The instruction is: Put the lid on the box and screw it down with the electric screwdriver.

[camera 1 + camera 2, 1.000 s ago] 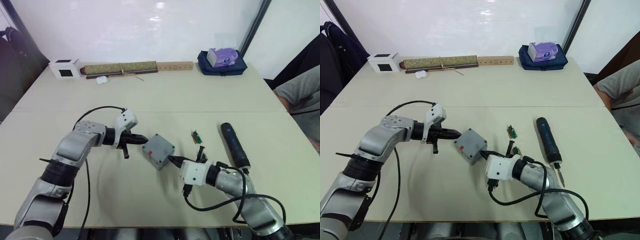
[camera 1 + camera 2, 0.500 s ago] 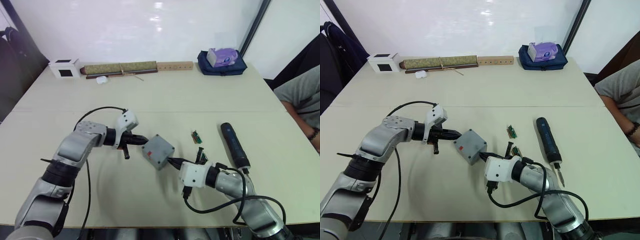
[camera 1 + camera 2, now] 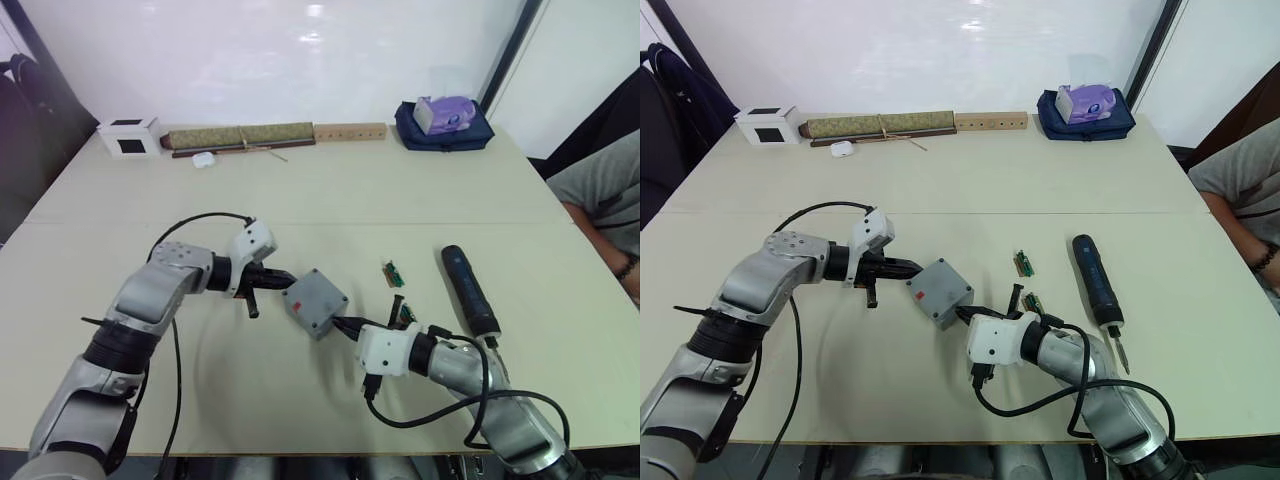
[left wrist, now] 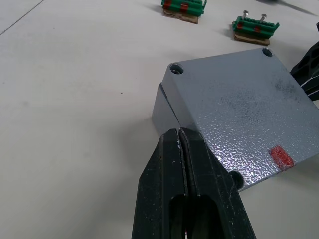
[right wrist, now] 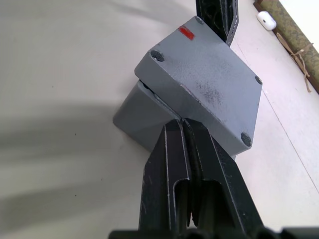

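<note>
the lid [image 5: 202, 84] already sits on the box [image 5: 142, 112] but skewed, one corner overhanging with a gap showing along the seam. both grippers have their fingers pressed together, gripping nothing: left gripper [image 3: 285, 279] nudges the box's far-left corner, right gripper [image 3: 345, 322] pushes at the opposite near corner. best bet here is small opposing pushes to twist the lid till its corner holes line up, keeping the box from sliding. can't really tell whether the lid is seated flat. electric screwdriver [image 3: 470, 291] lies to the right of the box, well apart, untouched, beyond the green strips [image 3: 392, 272]
</note>
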### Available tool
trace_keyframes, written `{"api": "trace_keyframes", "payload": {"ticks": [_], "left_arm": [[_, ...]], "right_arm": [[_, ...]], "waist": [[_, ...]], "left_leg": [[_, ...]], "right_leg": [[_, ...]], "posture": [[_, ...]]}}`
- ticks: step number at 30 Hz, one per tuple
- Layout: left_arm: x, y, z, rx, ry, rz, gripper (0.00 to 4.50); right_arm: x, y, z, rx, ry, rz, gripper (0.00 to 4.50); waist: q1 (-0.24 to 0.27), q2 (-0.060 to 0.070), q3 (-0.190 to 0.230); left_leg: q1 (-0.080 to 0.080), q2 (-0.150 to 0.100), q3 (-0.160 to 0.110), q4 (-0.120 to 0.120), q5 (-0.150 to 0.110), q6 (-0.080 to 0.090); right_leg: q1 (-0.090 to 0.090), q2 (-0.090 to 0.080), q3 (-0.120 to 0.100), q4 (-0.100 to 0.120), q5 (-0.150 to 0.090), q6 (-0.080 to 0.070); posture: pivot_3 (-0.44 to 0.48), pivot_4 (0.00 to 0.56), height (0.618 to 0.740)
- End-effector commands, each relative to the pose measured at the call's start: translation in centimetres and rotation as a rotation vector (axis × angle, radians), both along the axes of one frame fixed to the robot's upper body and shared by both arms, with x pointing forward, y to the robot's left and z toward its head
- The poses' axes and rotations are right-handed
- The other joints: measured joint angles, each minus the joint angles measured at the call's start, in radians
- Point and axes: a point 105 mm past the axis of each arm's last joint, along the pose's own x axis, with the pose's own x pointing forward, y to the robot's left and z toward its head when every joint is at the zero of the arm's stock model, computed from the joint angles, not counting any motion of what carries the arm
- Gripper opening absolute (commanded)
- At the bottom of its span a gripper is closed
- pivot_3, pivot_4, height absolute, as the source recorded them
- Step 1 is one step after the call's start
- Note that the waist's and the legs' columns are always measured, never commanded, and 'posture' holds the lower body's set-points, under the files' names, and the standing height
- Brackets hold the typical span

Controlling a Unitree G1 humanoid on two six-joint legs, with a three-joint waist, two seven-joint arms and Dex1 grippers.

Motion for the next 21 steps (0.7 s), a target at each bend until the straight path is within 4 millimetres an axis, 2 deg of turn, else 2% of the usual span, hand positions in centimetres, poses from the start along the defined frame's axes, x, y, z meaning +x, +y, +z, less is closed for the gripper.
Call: {"api": "trace_keyframes", "payload": {"ticks": [1,10,21], "left_arm": [[-0.26,-0.12,0.73,-0.012,-0.019,-0.041,0.0],[-0.17,-0.96,0.67,-0.029,-0.042,-0.042,0.0],[0.28,-0.35,0.88,-0.03,-0.046,-0.013,0.0]], "right_arm": [[0.05,-0.13,0.62,0.008,-0.024,-0.009,0.05],[0.58,-0.18,1.02,0.018,-0.039,-0.025,0.05],[0.49,-0.15,0.8,0.01,-0.032,-0.024,0.05]], "waist": [[0.0,0.0,0.0],[0.0,0.0,0.0],[-0.001,0.0,0.0]], "left_leg": [[0.0,0.0,0.0,0.0,0.0,0.0],[0.0,0.0,0.0,0.0,0.0,0.0],[0.0,0.0,0.0,0.002,0.0,0.0]], "right_leg": [[0.0,0.0,0.0,0.0,0.0,0.0],[0.0,0.0,0.0,0.0,0.0,0.0],[0.0,0.0,0.0,0.002,0.0,0.0]], "posture": [[0.0,0.15,0.74],[0.0,0.15,0.74],[0.0,0.15,0.74]]}}
